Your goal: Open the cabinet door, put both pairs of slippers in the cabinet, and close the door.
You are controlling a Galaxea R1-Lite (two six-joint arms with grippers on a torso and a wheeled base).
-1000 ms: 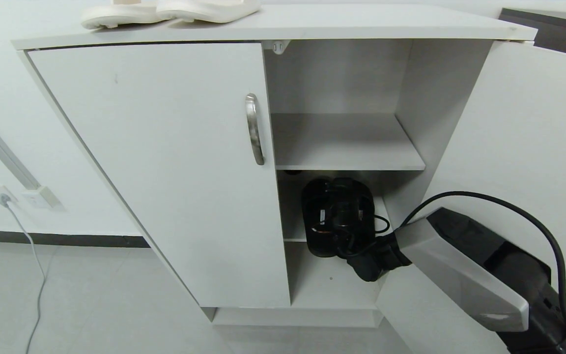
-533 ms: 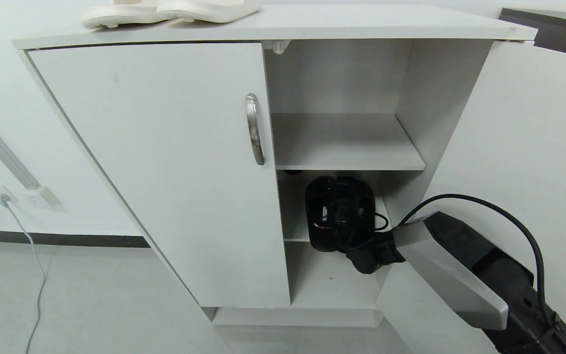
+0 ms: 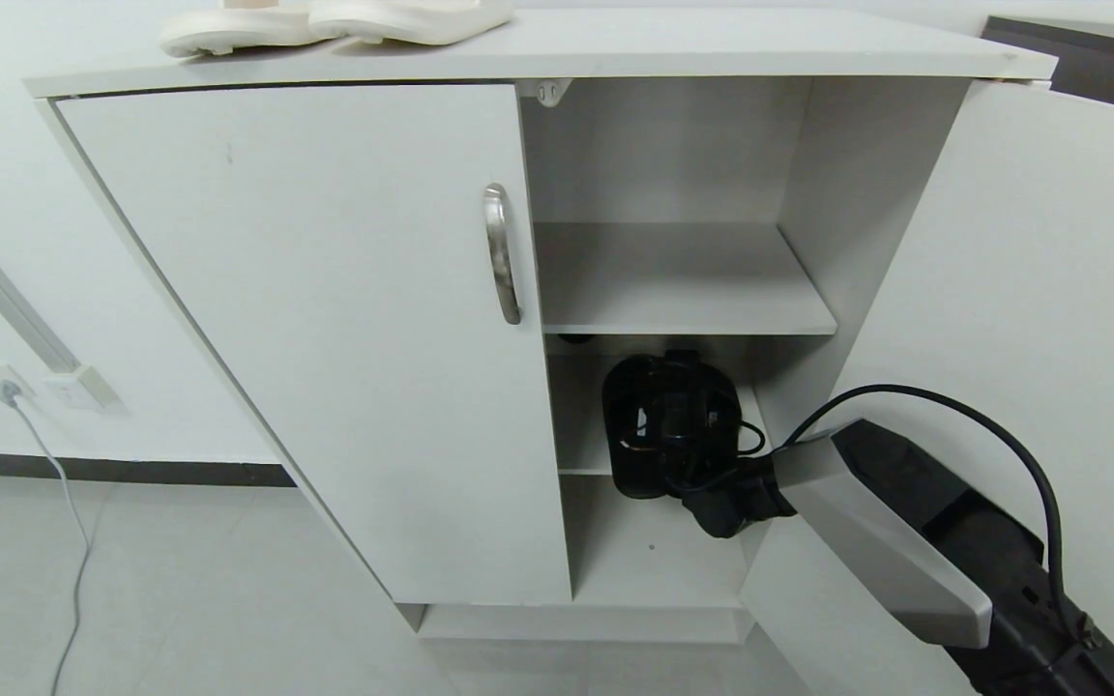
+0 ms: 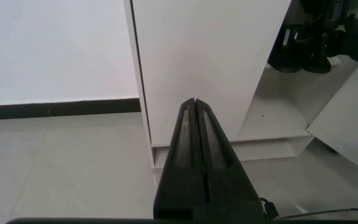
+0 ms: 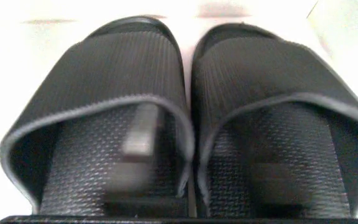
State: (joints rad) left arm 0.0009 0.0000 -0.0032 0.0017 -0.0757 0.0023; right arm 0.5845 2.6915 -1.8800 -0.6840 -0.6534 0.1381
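Note:
A pair of black slippers (image 3: 668,425) (image 5: 123,68) sits side by side at the lower shelf of the white cabinet (image 3: 538,48), in its open right half. My right gripper (image 3: 712,488) is behind them, a finger (image 5: 140,130) inside each slipper, and is opening. A second, white pair of slippers (image 3: 335,21) lies on the cabinet top at the left. The right door (image 3: 1031,290) stands wide open; the left door (image 3: 325,319) is closed. My left gripper (image 4: 194,106) is shut and empty, low over the floor before the left door.
The bare middle shelf (image 3: 683,280) lies above the black slippers, and the bottom compartment (image 3: 644,551) below them. A metal handle (image 3: 501,253) sits on the left door. A wall socket with a cable (image 3: 6,391) is at the far left.
My right arm has pushed a little deeper into the cabinet, carrying the black slippers slightly right and farther in. The left arm has kept still.

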